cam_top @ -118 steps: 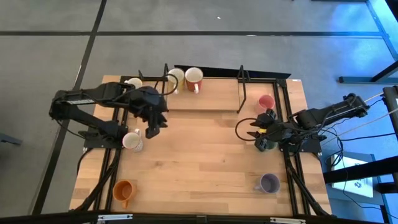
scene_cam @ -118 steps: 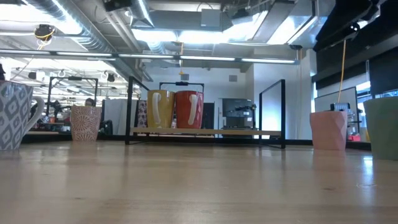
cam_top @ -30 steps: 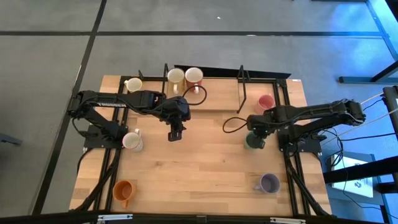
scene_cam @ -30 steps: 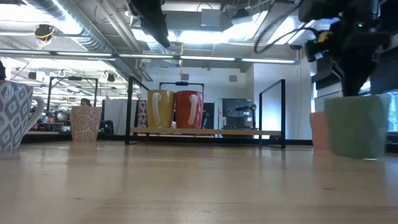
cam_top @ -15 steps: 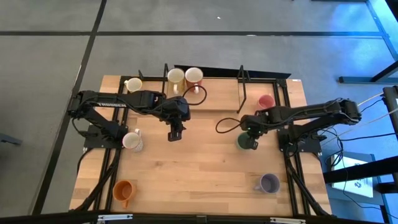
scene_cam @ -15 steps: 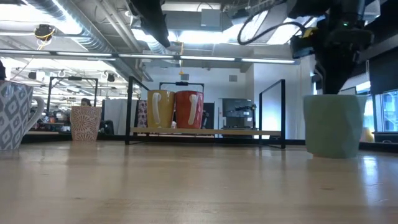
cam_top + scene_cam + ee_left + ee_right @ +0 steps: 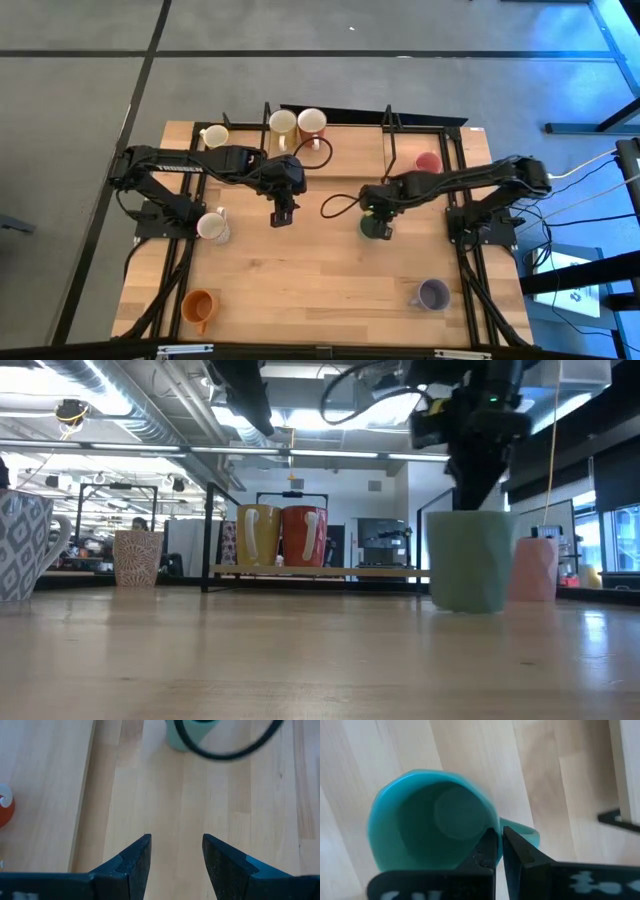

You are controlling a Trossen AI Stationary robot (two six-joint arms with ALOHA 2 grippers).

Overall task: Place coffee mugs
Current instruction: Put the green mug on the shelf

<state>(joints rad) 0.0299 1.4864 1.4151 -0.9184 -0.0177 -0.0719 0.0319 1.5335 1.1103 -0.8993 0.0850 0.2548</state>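
Mid-table: right gripper pinches green mug rim, handle half hidden; left gripper spread, empty.

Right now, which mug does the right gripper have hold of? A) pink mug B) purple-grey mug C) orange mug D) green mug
D: in the right wrist view the right gripper is pinched on the rim of the green mug beside its handle, and the high view shows that arm's tip over the same mug near the middle of the table.
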